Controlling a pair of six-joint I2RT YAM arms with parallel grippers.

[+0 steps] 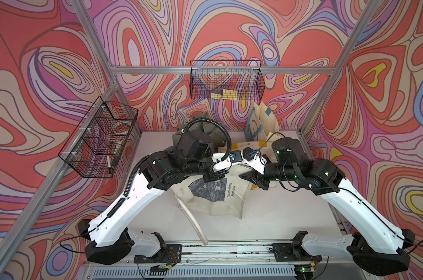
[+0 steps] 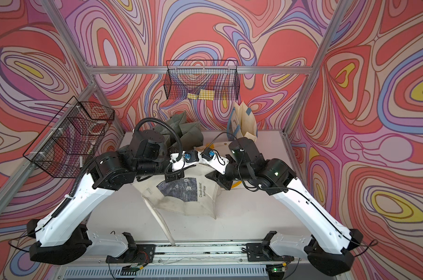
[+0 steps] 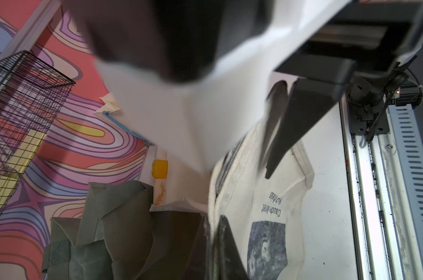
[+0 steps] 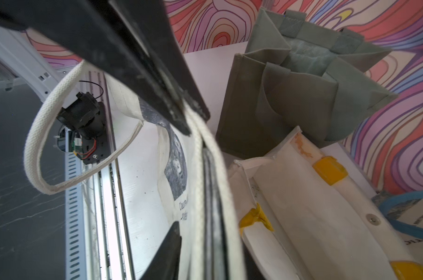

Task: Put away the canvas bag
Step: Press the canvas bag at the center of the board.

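- In both top views the canvas bag hung tented over the middle of the table, its rim clamped in the left gripper.
- Both wrist views showed the right gripper with jaws apart, straddling the rim.

Both top views are bright and evenly lit by soft light from above. The white desk carries only faint, soft-edged shadows under the arms, and the glossy white arm shells show mild glare. Wide-angle distortion splays the aluminium frame posts outward towards the edges. In the left wrist view a white and black mass close to the lens is heavily blurred, while the canvas bag is only slightly soft. In the right wrist view the right hand has black fingers out of focus, the grey-green bag is sharp, and the metal rail glints
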